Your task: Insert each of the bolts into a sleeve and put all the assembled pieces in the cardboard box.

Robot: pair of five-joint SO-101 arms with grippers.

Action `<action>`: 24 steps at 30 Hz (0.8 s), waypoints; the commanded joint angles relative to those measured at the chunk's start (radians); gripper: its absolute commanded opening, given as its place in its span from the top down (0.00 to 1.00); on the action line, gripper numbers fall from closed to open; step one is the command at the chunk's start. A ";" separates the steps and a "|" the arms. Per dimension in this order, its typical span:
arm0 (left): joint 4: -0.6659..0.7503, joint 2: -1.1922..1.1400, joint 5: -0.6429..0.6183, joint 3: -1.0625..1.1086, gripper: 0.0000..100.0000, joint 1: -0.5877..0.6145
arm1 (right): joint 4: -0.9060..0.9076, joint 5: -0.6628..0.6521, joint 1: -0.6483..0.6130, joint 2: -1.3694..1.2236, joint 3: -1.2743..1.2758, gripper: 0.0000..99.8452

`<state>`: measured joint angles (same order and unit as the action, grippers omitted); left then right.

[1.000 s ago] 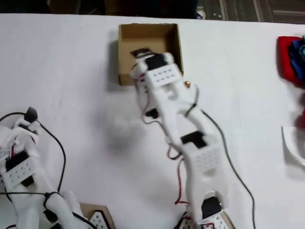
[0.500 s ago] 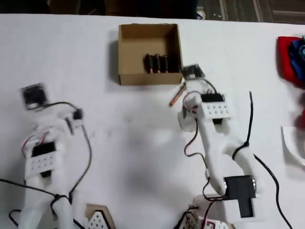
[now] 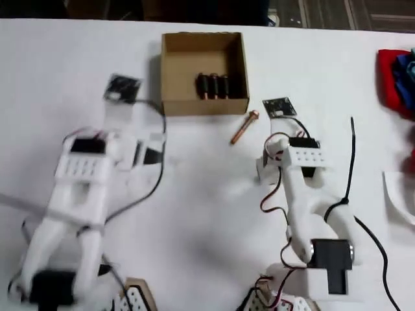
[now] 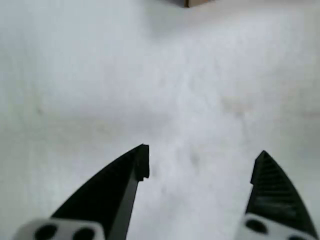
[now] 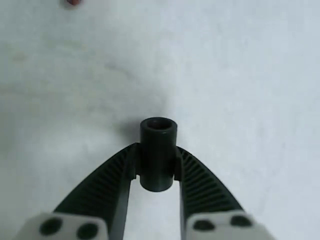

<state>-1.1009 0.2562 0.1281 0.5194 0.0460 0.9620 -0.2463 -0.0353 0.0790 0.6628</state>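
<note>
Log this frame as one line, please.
right claw: shut on sleeve | left claw: open, empty, above table | bolt: loose on table near cardboard box | assembled pieces: three in box

The left gripper [image 4: 203,152] has its fingers spread wide, while the right gripper [image 5: 157,151] pinches a sleeve [image 5: 158,135].

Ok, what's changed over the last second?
The right gripper pulled back from over the cardboard box to the table nearer its base; its fingers now clamp a black sleeve. The left gripper swung forward from the near left edge toward the box, fingers open. The box, the three assembled pieces in it and the copper bolt beside it stayed put.
</note>
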 commanded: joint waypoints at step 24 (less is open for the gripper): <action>-0.621 -1.025 0.008 -1.535 0.67 -0.275 | -0.071 -0.009 0.013 -0.153 -0.068 0.91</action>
<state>-1.7116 -0.7564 0.1327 -0.9536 -0.2148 0.9298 -0.2478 -0.0368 -0.0683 0.6199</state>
